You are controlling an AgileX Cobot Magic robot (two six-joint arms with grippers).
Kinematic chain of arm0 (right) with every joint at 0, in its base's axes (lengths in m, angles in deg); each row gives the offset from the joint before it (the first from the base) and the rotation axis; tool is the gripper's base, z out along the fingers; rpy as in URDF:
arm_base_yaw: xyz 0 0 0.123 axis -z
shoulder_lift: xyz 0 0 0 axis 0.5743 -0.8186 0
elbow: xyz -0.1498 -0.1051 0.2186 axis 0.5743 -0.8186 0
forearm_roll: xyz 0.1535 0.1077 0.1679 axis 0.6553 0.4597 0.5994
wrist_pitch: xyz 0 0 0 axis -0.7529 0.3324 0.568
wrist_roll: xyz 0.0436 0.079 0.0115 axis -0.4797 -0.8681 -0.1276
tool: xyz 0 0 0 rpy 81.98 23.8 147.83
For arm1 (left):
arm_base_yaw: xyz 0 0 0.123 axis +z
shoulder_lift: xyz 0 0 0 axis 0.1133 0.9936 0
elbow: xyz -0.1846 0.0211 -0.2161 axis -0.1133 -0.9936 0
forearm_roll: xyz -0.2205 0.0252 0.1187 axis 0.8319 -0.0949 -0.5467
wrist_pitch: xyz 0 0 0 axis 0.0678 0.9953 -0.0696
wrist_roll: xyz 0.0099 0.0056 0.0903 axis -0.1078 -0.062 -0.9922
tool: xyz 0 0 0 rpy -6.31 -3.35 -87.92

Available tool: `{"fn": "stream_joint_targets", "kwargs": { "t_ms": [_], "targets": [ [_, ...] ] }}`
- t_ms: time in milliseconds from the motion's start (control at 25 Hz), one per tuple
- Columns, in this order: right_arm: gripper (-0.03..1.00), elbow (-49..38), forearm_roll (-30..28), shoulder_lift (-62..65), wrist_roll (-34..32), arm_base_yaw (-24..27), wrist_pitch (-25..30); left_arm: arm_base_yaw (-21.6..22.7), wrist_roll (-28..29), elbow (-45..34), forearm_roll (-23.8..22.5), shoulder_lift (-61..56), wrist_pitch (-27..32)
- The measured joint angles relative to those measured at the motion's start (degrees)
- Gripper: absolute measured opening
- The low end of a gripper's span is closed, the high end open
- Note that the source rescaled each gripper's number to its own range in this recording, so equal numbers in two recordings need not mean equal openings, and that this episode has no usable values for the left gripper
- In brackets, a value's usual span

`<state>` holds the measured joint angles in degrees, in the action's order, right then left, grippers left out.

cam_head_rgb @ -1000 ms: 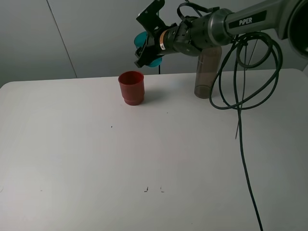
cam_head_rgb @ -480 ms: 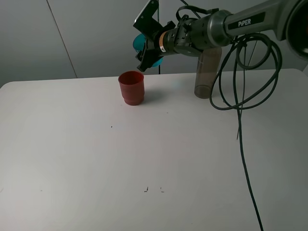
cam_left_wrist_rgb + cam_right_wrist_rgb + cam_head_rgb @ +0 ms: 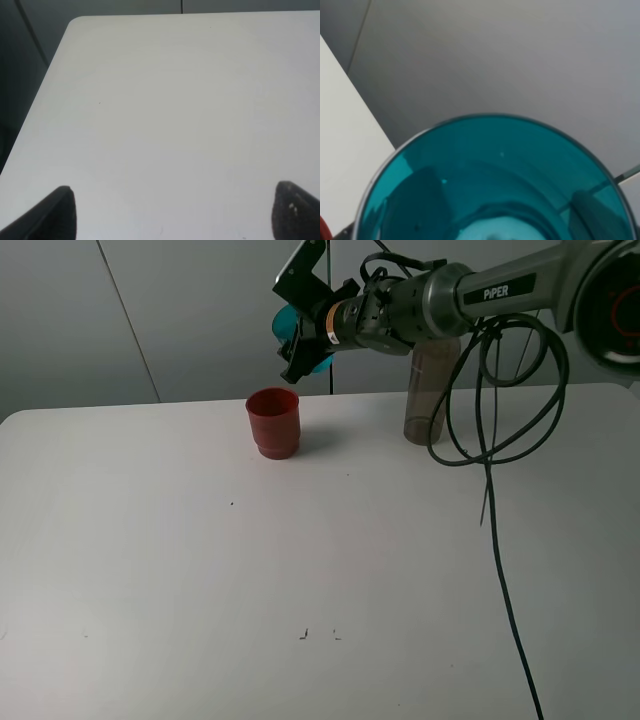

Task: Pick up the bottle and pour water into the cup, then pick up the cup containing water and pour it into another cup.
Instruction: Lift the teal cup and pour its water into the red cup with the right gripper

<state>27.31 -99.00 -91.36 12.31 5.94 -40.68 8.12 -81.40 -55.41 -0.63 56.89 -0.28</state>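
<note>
Test lab (bare white table (image 3: pixel 150 570), grey wall (image 3: pixel 200 310))

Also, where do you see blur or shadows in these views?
Exterior high view: sharp, evenly lit; the opaque red ridged plastic cup throws a soft shadow on the white table. Right wrist view: the translucent teal plastic tumbler fills the lower half of the frame, soft-focused. Left wrist view: dark, blurred gripper fingertips.
</note>
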Motion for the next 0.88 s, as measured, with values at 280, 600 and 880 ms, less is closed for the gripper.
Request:
{"fn": "stream_joint_targets", "kwargs": {
  "t_ms": [280,600,880],
  "targets": [
    [0.16,0.45,-0.74,0.00,0.87,0.00,-0.10,0.00,0.00,0.00,0.00,0.00,0.00],
    [0.16,0.45,-5.58,0.00,1.67,0.00,-0.10,0.00,-0.11,0.00,0.00,0.00,0.00],
    [0.16,0.45,-10.22,0.00,1.74,0.00,-0.22,0.00,-0.35,0.00,0.00,0.00,0.00]
  ]
}}
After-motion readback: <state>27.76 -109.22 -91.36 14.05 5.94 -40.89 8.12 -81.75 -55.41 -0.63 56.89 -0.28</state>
